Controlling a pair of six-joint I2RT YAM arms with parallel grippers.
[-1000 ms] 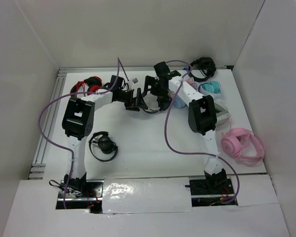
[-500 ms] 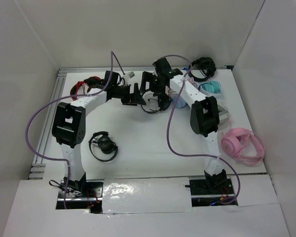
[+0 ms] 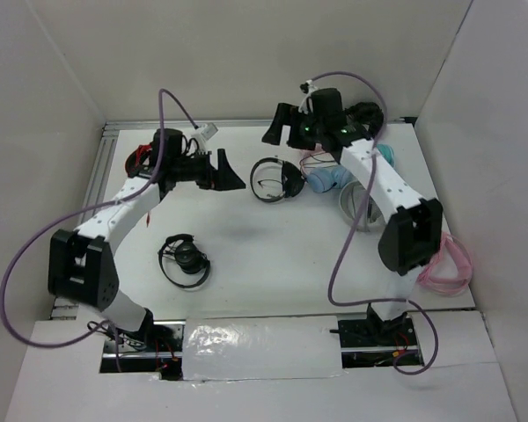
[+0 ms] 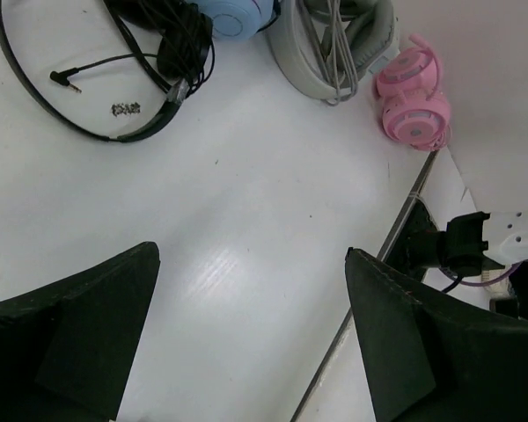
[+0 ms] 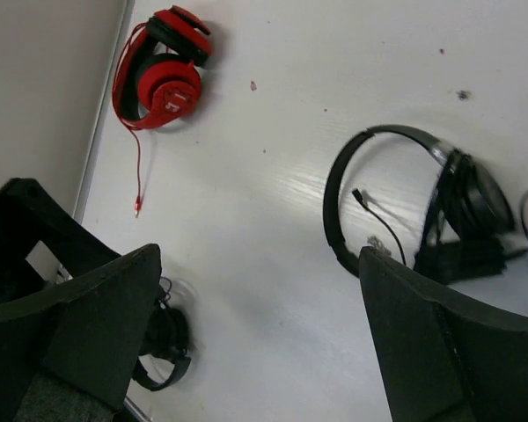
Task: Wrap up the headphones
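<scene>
The headphones (image 3: 275, 178) lie on the white table, black, with a thin headband (image 5: 334, 204) and stacked round ear pads (image 5: 469, 204). Their thin cable is bunched at the pads (image 4: 183, 48), and its plug end (image 4: 60, 77) lies loose inside the band's arc. My left gripper (image 3: 231, 171) hangs open just left of them, holding nothing, over bare table in its wrist view (image 4: 251, 255). Behind the headphones my right gripper (image 3: 282, 134) is raised and open with nothing in it, looking down on them (image 5: 260, 255).
A red pair (image 5: 163, 79) lies at the back left. The compact black pair (image 3: 185, 258) sits front left. Blue (image 4: 238, 13), grey (image 4: 334, 44) and pink (image 4: 414, 92) pairs crowd the right side, with another black pair (image 3: 368, 114) at the back right.
Both grippers have drawn away from the headphones: the left one swung left, the right one rose and pulled back. The headphones now lie uncovered between them.
</scene>
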